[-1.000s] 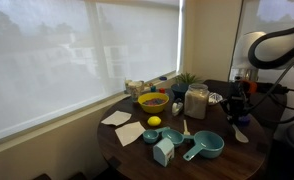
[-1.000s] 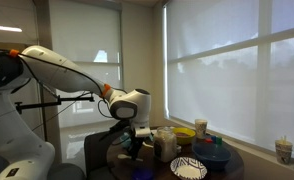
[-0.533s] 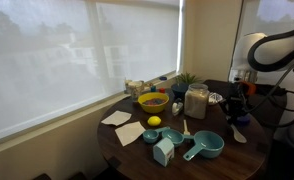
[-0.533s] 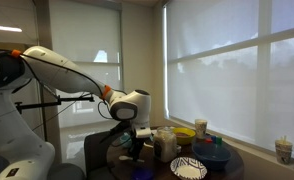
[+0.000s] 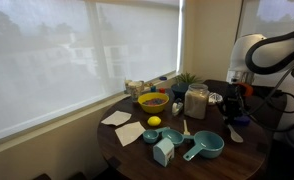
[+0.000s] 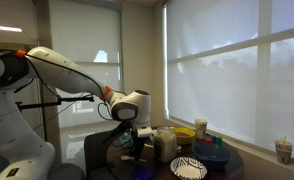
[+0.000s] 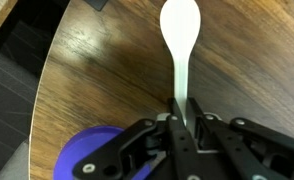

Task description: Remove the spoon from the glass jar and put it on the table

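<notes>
In the wrist view the fingers (image 7: 173, 122) pinch the white spoon (image 7: 179, 40) by its handle, bowl toward 12 o'clock over the tabletop (image 7: 97, 70); a blue disc (image 7: 92, 155) sits at 7 o'clock.

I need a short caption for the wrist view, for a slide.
The gripper holds the pale spoon by its handle over the wooden table.
</notes>
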`<state>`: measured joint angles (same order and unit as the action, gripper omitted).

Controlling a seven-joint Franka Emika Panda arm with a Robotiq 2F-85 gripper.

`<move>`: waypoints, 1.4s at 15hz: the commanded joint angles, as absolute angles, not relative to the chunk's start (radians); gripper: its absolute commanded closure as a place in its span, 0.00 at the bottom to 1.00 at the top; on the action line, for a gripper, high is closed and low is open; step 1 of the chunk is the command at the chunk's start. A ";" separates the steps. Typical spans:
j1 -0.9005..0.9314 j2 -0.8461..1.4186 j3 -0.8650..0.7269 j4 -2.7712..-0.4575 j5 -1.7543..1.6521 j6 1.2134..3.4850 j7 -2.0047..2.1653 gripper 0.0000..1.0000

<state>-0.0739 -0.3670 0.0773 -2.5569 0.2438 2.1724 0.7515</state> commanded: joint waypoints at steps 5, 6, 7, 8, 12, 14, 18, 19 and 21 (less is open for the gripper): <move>-0.056 -0.310 0.106 -2.518 0.199 2.180 0.760 0.97; -0.053 -0.305 0.108 -2.514 0.193 2.178 0.758 0.84; -0.049 -0.301 0.108 -2.508 0.189 2.172 0.747 0.60; -0.043 -0.296 0.105 -2.503 0.201 2.169 0.733 0.59; -0.031 -0.303 0.113 -2.484 0.185 2.170 0.729 0.37; -0.019 -0.319 0.117 -2.451 0.177 2.131 0.719 0.24; -0.004 -0.365 0.130 -2.358 0.145 2.036 0.717 0.01; -0.004 -0.376 0.133 -2.331 0.132 2.007 0.721 0.00; -0.004 -0.394 0.132 -2.271 0.134 1.931 0.715 0.00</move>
